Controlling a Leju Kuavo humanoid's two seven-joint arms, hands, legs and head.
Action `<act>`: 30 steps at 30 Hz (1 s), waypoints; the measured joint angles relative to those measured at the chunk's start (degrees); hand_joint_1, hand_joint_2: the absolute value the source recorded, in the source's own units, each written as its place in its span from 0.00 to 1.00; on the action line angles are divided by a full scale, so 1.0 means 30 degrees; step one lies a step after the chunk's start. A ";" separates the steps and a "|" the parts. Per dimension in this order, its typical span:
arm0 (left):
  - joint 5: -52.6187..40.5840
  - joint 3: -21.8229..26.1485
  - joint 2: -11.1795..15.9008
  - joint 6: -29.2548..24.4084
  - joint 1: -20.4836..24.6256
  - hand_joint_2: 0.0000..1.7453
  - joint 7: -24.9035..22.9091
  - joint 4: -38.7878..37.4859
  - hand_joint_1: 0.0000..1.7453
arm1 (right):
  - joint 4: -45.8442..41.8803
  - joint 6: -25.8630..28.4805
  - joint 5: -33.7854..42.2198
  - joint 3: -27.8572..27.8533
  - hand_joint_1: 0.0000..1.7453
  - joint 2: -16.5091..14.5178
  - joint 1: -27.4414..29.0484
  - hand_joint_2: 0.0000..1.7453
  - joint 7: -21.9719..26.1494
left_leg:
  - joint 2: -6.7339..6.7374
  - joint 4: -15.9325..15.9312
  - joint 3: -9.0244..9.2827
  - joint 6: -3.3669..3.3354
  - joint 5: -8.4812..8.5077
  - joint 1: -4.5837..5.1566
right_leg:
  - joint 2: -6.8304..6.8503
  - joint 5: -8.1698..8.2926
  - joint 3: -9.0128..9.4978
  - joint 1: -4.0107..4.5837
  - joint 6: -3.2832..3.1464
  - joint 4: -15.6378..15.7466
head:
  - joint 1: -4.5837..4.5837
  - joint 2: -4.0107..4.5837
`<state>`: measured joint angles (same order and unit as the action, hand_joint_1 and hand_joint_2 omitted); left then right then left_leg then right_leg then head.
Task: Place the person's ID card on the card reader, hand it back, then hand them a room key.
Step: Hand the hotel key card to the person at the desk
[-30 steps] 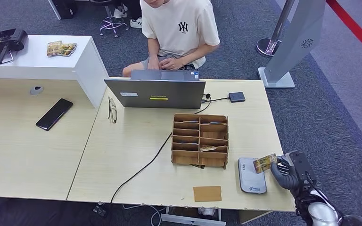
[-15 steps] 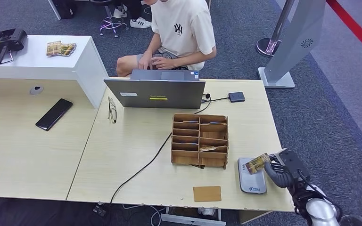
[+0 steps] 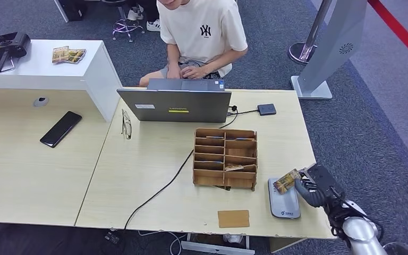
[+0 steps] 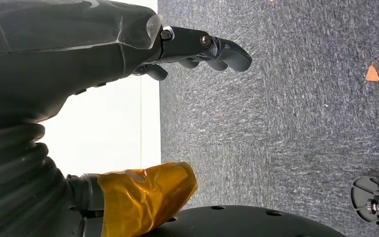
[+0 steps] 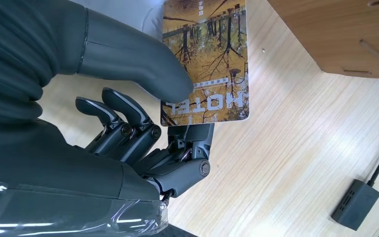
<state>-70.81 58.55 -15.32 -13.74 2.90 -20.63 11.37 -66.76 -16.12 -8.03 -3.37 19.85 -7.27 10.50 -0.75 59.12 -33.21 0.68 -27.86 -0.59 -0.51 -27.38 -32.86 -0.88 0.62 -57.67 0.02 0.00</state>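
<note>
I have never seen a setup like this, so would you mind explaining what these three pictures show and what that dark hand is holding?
They come from one humanoid robot standing at a desk. The wide picture is taken from its head, looking down. The other two come from cameras at its wrists, and those views are turned sideways.

In the head view, the right hand comes in at the lower right, holding a card over the white card reader. The right wrist view shows the same card close up, pinched under the thumb; it reads HOTEL.

The left wrist view shows the left hand holding nothing, with grey carpet beyond it.

On the desk are a laptop, a wooden organiser, a brown card, glasses and a phone. A person sits behind the laptop.
</note>
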 joint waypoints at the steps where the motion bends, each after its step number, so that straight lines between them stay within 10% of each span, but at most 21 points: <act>1: -0.0002 0.0000 0.0000 0.0005 0.0000 1.00 0.0022 0.0000 0.00 | 0.0004 0.0005 -0.0042 0.0115 1.00 0.0102 -0.0116 1.00 -0.0040 | -0.0001 0.0000 0.0000 0.0000 0.0000 0.0000 | 0.0001 0.0000 0.0000 0.0000 0.0000 0.0000 | 0.0000 0.0000; 30: 0.0005 0.0057 0.0004 -0.0029 -0.0002 1.00 0.0231 0.0000 0.00 | -0.0289 -0.1843 0.2441 0.2062 1.00 0.2754 -0.1466 1.00 -0.0530 | -0.0013 0.0008 -0.0008 -0.0008 -0.0005 0.0012 | 0.0010 -0.0001 -0.0002 -0.0011 0.0002 0.0000 | 0.0002 0.0000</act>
<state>-70.79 58.72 -15.31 -13.83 2.90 -19.93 11.37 -67.63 -21.65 -0.71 2.81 28.12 -11.66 8.91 -0.79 59.15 -33.24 0.66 -27.88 -0.56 -0.48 -27.39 -32.87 -0.91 0.62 -57.67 0.02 0.00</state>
